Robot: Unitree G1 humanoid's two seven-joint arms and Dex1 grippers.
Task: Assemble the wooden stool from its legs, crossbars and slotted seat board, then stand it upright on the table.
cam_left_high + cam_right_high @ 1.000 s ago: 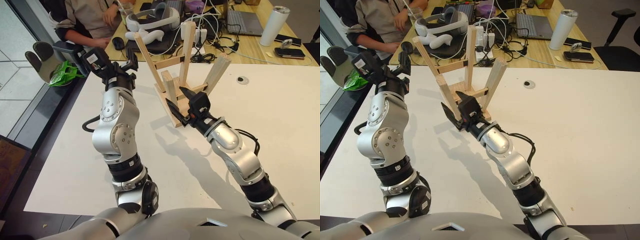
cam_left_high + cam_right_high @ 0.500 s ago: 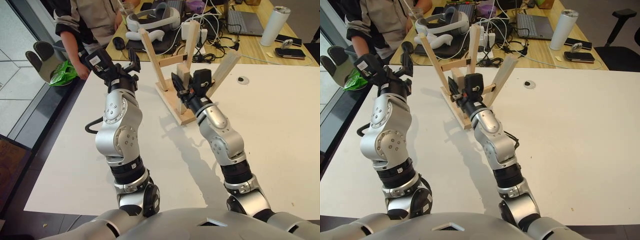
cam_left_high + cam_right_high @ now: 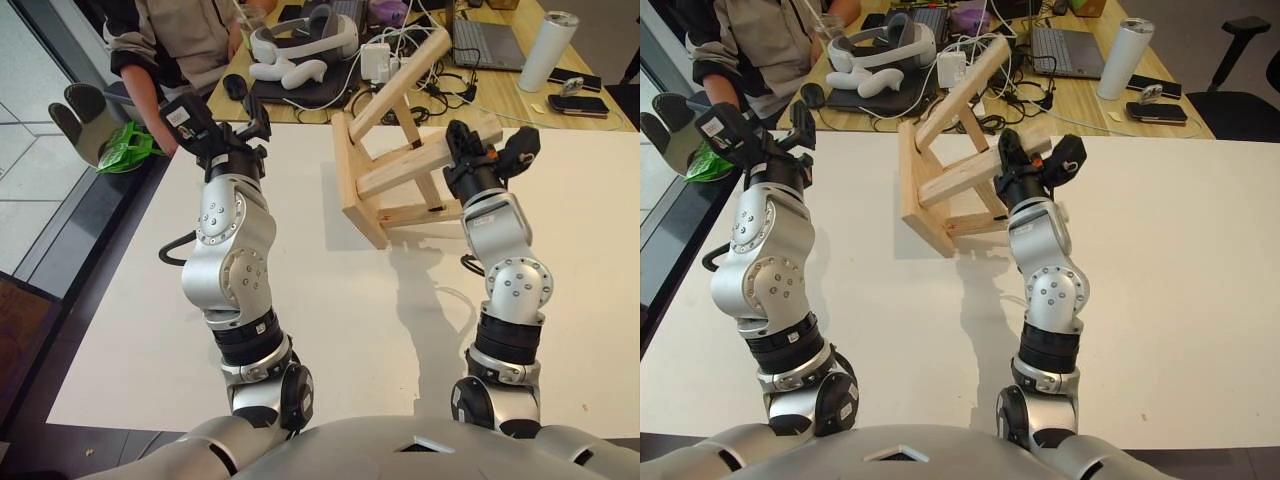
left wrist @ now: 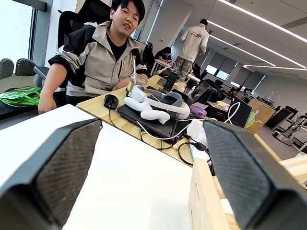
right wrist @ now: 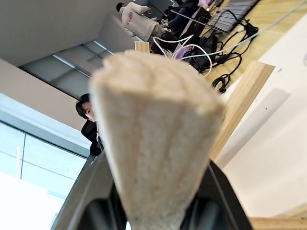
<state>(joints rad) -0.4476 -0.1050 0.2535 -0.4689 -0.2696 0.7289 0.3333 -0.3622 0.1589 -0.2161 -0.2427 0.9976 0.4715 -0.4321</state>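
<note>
The assembled wooden stool lies tipped on its side at the back middle of the white table. Its seat board stands on one edge, and the legs point to the right and backward. My right gripper is shut on the free end of one stool leg, just right of the stool. Another leg slants past behind it. My left gripper hangs open and empty above the table's back left edge, left of the seat board. Its pads frame the headset on the desk.
A wooden desk behind the table carries a headset, cables, a laptop, phones and a white tumbler. A person sits at its left end. A green bag lies off the table's left.
The right gripper swung from among the legs out to the right and closed on a leg end. The stool tipped from legs-up onto its side. The left arm barely moved.
</note>
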